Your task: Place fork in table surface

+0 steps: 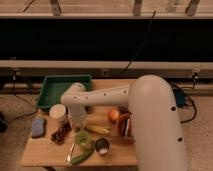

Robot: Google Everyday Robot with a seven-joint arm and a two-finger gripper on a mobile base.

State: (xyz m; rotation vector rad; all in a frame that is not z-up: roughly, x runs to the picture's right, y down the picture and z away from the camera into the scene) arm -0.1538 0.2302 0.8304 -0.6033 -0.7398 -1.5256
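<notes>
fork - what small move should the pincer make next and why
Probably finish closing on the fork's handle, then lift it. It lies flat on the table near the front edge, beside the cucumber, while the pincer hangs further back next to the white jar, its fingers closing at the fork's back end.

A pale rail crosses the dark back wall, a black cable hanging, above speckled floor

Slim silvery metal fork at front of light-brown wooden bench, just left of long green cucumber. Green plastic tray at back. Claw over middle.
</notes>
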